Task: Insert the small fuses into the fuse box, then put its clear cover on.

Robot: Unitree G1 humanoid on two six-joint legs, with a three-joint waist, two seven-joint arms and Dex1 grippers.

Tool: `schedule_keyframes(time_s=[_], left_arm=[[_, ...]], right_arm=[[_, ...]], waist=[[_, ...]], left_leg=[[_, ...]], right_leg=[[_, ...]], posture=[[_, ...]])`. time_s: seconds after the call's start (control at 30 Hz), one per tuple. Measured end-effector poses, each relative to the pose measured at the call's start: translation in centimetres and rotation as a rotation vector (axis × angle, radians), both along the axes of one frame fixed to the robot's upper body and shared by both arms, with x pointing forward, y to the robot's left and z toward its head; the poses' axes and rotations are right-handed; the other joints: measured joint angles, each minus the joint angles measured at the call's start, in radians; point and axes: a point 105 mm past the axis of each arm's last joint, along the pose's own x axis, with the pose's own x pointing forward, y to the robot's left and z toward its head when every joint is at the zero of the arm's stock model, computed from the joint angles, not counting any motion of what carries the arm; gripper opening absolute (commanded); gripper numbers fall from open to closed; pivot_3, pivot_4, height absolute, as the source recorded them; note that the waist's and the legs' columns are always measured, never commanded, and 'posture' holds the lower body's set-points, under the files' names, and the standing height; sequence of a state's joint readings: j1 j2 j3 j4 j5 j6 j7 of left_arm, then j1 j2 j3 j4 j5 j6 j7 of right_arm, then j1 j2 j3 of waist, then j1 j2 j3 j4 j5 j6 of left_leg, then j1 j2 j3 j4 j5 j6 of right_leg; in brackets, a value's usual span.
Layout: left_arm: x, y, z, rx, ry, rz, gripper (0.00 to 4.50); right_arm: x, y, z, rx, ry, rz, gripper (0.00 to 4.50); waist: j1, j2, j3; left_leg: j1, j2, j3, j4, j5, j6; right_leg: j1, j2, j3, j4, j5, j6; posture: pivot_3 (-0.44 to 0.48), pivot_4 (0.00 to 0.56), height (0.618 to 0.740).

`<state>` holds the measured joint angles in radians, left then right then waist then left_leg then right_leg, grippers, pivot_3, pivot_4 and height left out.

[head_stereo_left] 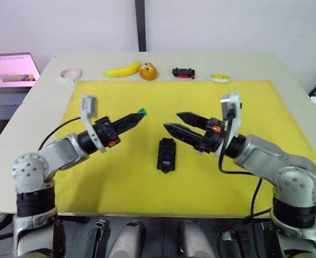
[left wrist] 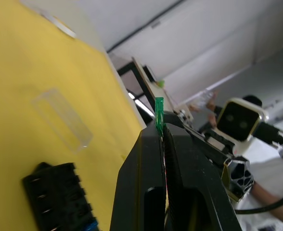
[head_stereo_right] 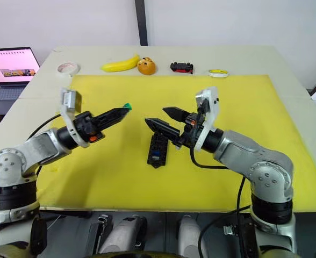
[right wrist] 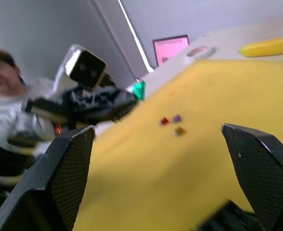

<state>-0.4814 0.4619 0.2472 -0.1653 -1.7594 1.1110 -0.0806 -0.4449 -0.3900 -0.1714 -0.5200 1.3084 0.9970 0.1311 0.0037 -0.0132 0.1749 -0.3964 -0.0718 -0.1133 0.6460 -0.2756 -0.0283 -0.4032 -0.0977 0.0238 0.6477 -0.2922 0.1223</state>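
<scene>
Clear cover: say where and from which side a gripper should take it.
Grip the clear cover across its two long sides, coming from above. It lies flat on the yellow mat beside the fuse box, so only its narrow width would likely fit between the fingers.

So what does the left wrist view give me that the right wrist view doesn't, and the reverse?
Left wrist view: the clear cover lying flat on the yellow mat, apart from the fuse box. Right wrist view: three loose fuses, red, purple and orange, plus a banana and a laptop. Both: the green fuse pinched in the left pincer, and the mat.
</scene>
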Motion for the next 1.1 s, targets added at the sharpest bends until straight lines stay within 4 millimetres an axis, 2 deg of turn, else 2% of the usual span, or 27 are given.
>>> schedule_keyframes(time_s=[0.07,0.2,0.3,0.37,0.87,0.97,1.03,1.1], left_arm=[[0.0,-0.7,0.4,-0.016,-0.012,-0.029,0.05],[0.3,-1.4,0.5,-0.063,-0.002,-0.059,0.05],[0.3,-1.8,0.3,-0.067,0.004,-0.075,0.0],[0.2,-2.1,0.3,-0.072,0.007,-0.084,0.0],[0.3,-2.0,0.5,-0.095,-0.003,-0.08,0.0],[0.3,-2.0,0.4,-0.095,0.0,-0.079,0.0],[0.3,-2.0,0.5,-0.098,0.0,-0.078,0.0],[0.3,-2.1,0.5,-0.107,0.0,-0.075,0.0]], right_arm=[[0.3,0.3,0.3,0.058,0.039,-0.005,4.5],[0.7,0.4,0.8,0.135,0.095,-0.019,4.5],[0.8,0.4,1.1,0.166,0.113,-0.027,3.68],[0.8,0.4,1.3,0.188,0.123,-0.032,2.81],[0.8,0.9,0.5,0.143,0.174,-0.03,2.81],[0.9,0.8,0.5,0.144,0.174,-0.033,2.04],[1.0,0.8,0.5,0.144,0.178,-0.036,1.09],[0.9,0.8,0.6,0.147,0.176,-0.03,1.09]], waist=[[-0.002,0.0,0.0],[-0.012,0.0,0.0],[-0.016,0.0,0.0],[-0.018,0.0,0.0],[-0.018,0.0,0.0],[-0.018,0.0,0.0],[-0.018,0.0,0.0],[-0.018,0.0,0.0]], left_leg=[[-0.001,0.0,0.0,0.0,0.003,-0.006],[-0.003,0.0,0.0,0.0,0.003,-0.005],[-0.004,0.0,0.0,0.001,0.003,-0.005],[-0.004,0.0,0.0,0.001,0.003,-0.005],[-0.005,0.0,0.0,0.002,0.004,-0.005],[-0.005,0.0,0.0,0.002,0.004,-0.005],[-0.005,0.0,0.0,0.002,0.004,-0.005],[-0.005,0.0,0.0,0.002,0.004,-0.005]], right_leg=[[-0.001,0.0,0.0,0.0,0.0,0.0],[-0.003,0.0,0.0,0.0,0.0,0.0],[-0.004,0.0,0.0,0.001,0.0,0.0],[-0.004,0.0,0.0,0.001,0.0,0.0],[-0.004,0.001,0.0,0.002,0.0,0.0],[-0.005,0.001,0.0,0.002,0.0,0.0],[-0.005,0.001,0.0,0.002,0.0,0.0],[-0.005,0.001,0.0,0.002,0.0,0.0]], posture=[[0.0,0.15,0.74],[0.0,0.15,0.74],[0.0,0.15,0.74],[0.0,0.15,0.74],[0.0,0.15,0.74],[0.0,0.15,0.74],[0.0,0.15,0.74],[0.0,0.15,0.74]])
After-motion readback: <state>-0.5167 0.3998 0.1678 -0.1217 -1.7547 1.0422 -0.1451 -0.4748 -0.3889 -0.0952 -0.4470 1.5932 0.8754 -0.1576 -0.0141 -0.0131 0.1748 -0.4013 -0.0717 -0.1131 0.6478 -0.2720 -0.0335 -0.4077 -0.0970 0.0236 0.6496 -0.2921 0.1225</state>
